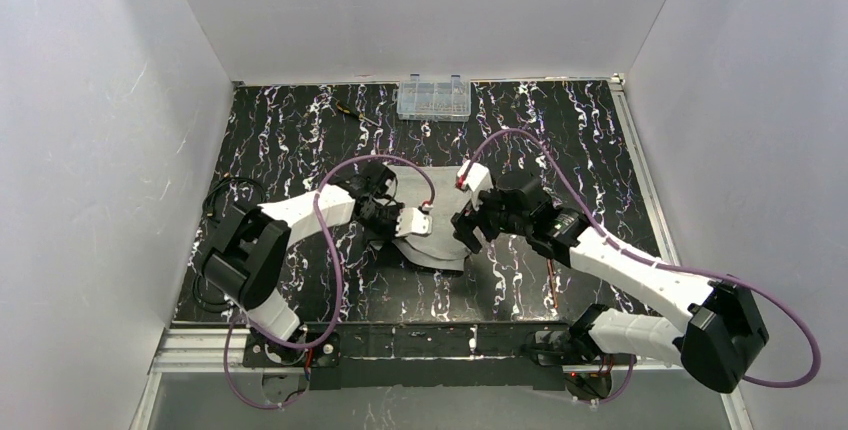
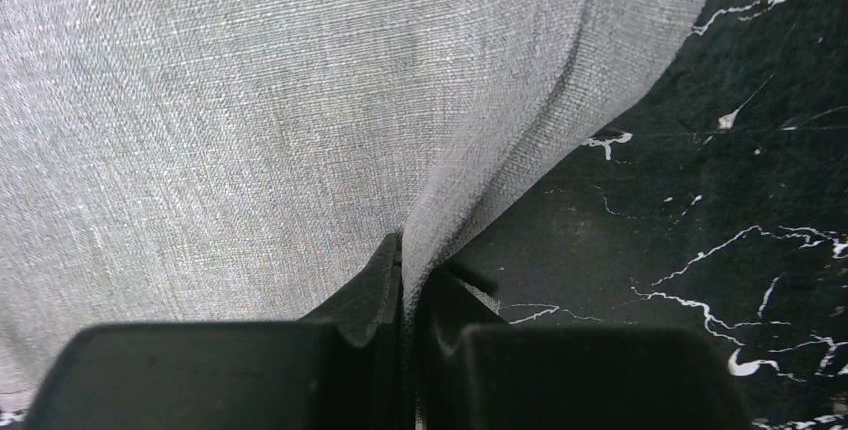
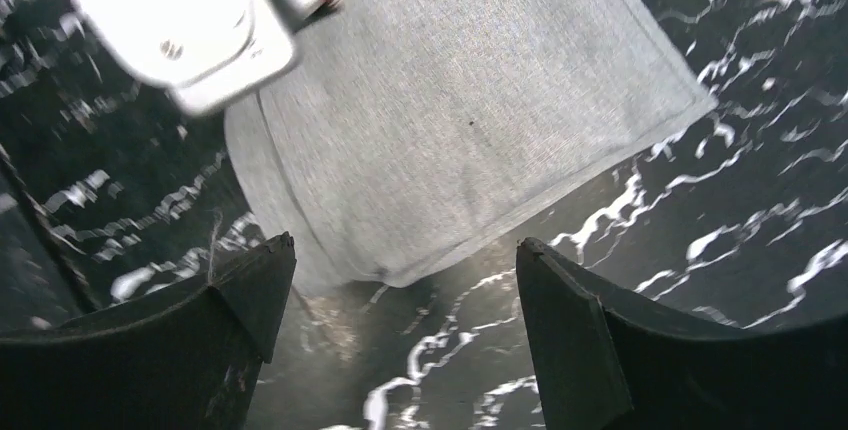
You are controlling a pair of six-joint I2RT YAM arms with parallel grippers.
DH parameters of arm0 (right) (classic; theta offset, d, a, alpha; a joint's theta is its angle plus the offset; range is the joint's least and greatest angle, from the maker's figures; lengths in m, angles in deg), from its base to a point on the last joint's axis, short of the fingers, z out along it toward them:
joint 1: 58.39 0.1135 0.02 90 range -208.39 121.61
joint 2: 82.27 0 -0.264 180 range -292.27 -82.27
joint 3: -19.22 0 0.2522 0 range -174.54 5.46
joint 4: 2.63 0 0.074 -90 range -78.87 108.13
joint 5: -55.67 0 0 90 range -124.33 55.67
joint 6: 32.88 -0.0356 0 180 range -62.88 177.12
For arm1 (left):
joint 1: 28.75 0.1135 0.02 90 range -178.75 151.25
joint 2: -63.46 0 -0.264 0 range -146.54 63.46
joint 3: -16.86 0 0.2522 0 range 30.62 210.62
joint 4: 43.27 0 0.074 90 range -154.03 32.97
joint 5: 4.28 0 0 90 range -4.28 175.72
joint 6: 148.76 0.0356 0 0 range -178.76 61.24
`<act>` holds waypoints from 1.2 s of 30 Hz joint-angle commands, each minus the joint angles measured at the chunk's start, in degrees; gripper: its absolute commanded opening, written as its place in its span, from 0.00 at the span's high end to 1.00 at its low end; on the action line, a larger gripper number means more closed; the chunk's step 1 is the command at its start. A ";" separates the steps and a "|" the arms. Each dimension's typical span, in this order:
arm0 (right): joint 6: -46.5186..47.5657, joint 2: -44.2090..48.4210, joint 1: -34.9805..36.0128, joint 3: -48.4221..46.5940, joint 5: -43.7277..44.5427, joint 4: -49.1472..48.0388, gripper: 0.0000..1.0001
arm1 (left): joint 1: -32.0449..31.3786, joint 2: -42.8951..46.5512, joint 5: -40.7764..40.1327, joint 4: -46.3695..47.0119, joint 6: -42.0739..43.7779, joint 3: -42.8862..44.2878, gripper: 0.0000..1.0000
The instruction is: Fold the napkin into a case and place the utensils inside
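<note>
— Starting at nine o'clock: state of the left pincer (image 2: 408, 250)?
— Clamped on the napkin (image 2: 250, 100), with a ridge of grey cloth nipped between the jaws close to the cloth's edge. Looks firm, though only a thin bite.
— And the napkin itself?
— Lying at the middle of the surface (image 1: 300, 140), between the two arms. Partly folded by the look of it, with layers bunched toward six o'clock. Not yet a case.
— Best way to make this fold?
— Lift only a little, then carry the pinched edge toward three o'clock in a low arc. Keep the cloth taut to avoid crooked creases. Line up edge on edge before letting go. No hard tugging, or else risk dragging the whole cloth along.
— Right pincer (image 3: 403, 250)?
— Spread wide, holding nothing, hovering at the napkin's three o'clock side just above a hemmed edge. Could press down there to anchor the cloth during the pull. Mind the left wrist's white housing (image 3: 185, 25) close by, probably the main clash risk.
— Anything farther out?
— Clear box (image 1: 433, 98) at twelve o'clock and screwdriver (image 1: 355, 113) at eleven, both well apart from the cloth. Utensils not made out for certain.
</note>
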 commanded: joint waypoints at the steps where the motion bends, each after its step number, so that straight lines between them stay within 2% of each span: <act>1: 23.06 -1.76 0.49 -0.95 -3.89 5.19 0.10 | 2.58 -1.75 6.43 -8.09 -4.47 4.21 1.00; 10: 27.89 0.39 2.85 0.39 -5.59 10.13 0.10 | 6.45 -8.32 14.06 -16.87 -6.22 11.94 1.00; 16: 29.70 0.48 10.81 5.12 -2.16 8.93 0.10 | 7.67 -12.57 16.13 -22.10 -5.50 16.63 1.00; 21: 30.56 -3.17 13.93 9.11 2.44 0.69 0.10 | 7.83 -13.82 16.05 -23.56 -5.12 17.69 1.00; 29: 33.01 -10.53 14.68 11.92 9.96 -16.21 0.13 | 8.29 -15.26 15.84 -25.67 -4.30 19.54 1.00; 36: 33.24 -13.22 15.10 13.88 13.15 -22.64 0.18 | 8.29 -15.56 15.43 -25.97 -3.67 20.14 1.00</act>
